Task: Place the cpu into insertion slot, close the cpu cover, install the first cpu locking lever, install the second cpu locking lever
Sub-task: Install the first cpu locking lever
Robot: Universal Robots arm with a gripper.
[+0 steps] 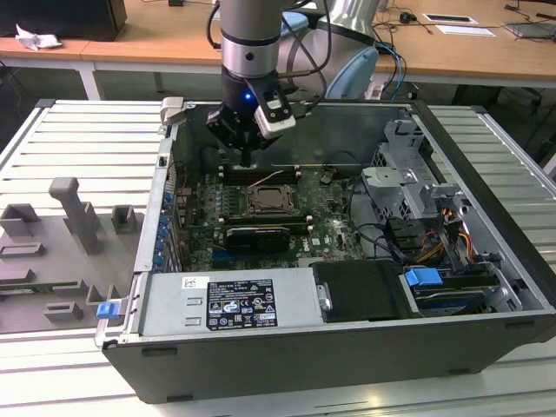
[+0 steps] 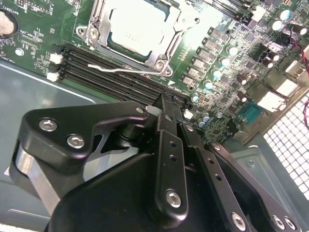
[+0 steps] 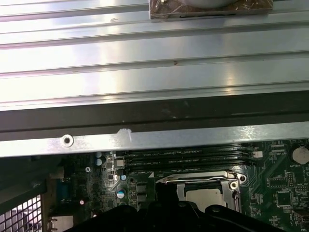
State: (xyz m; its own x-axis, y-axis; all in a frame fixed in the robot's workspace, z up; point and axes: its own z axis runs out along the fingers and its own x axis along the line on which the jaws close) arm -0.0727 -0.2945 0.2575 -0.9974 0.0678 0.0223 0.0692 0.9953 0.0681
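In the open computer case, the cpu (image 2: 135,26) lies in the insertion slot (image 1: 265,201), its pale top showing through the window of the cpu cover (image 2: 140,60). The cover lies flat over it. A silver wire locking lever (image 2: 118,70) runs along the socket edge beside the memory slots, its end slightly raised. My gripper (image 2: 168,104) hangs above the memory slots, a little behind the socket, shut with nothing between its fingers. In the exterior view the gripper (image 1: 248,159) points down at the board. The first wrist view shows the cpu (image 3: 205,195) and the lever (image 3: 193,180) below the case wall.
Black memory slots (image 2: 111,79) lie between the socket and the case's back wall (image 3: 145,137). A grey drive cage (image 1: 404,187) with cables stands at the exterior view's right. The power supply (image 1: 234,300) sits along the front. Grey fixtures (image 1: 74,213) rest on the table beside the case.
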